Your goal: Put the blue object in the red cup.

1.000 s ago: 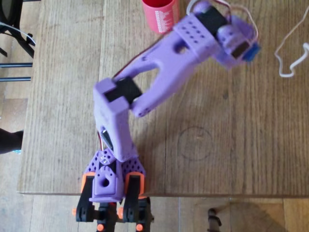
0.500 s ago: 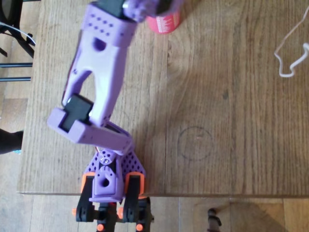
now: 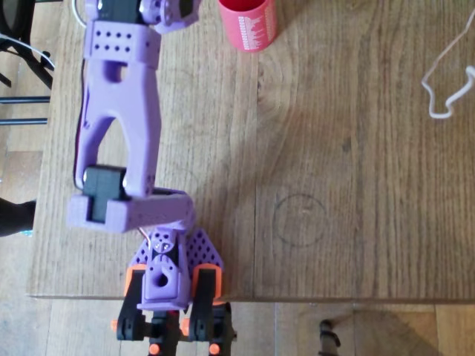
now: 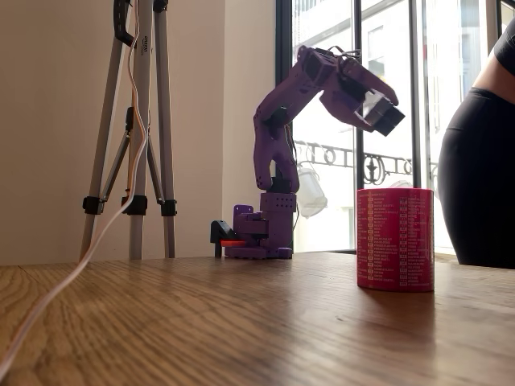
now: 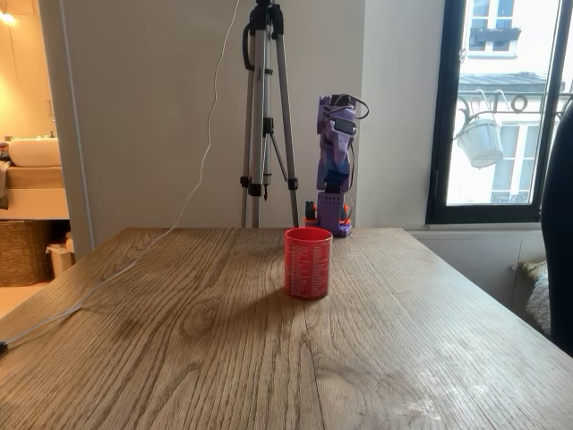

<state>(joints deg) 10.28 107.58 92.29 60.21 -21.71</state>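
The red cup (image 3: 249,26) stands upright around the middle of the wooden table (image 3: 334,185), its white print facing both fixed views (image 4: 395,240) (image 5: 307,262). My purple arm reaches to the left of the cup in the overhead view, with the gripper (image 3: 172,10) cut by the top edge. In a fixed view the gripper (image 4: 385,117) hangs high above the cup and slightly left of it. A dark squarish shape sits at its tip, backlit, so its colour and the jaws' state are unreadable. The gripper (image 5: 341,126) faces the other fixed view. The blue object is hidden.
A white cable (image 3: 444,85) lies at the table's right side in the overhead view. A tripod (image 5: 266,116) stands behind the table beside the arm's base (image 5: 328,215). A person (image 4: 481,153) stands close to the table near the cup.
The arm has swung from the right of the cup, across it, to its left in the overhead view. The blue piece seen at the gripper tip one second ago no longer shows.
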